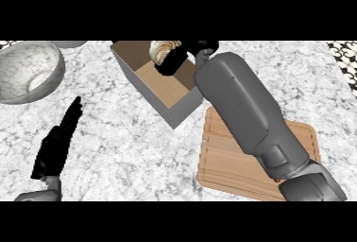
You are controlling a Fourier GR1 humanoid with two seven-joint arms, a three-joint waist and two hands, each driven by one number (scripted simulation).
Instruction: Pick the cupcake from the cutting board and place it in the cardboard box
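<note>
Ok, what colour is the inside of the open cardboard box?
Light brown inside the open cardboard box, with grey outer walls; the head view shows it.

The counter point(125, 142) is white-grey with a marbled, speckled pattern. The cutting board point(230, 170) is light brown wood with fine grain lines. The cardboard box point(164, 87) is brown inside and grey on its outer walls. The cupcake point(164, 51) looks cream and pale brown. The bowl point(28, 71) is white with grey marbling. Each robot hand, left point(54, 151) and right point(174, 59), is black; the forearms are grey.
</note>
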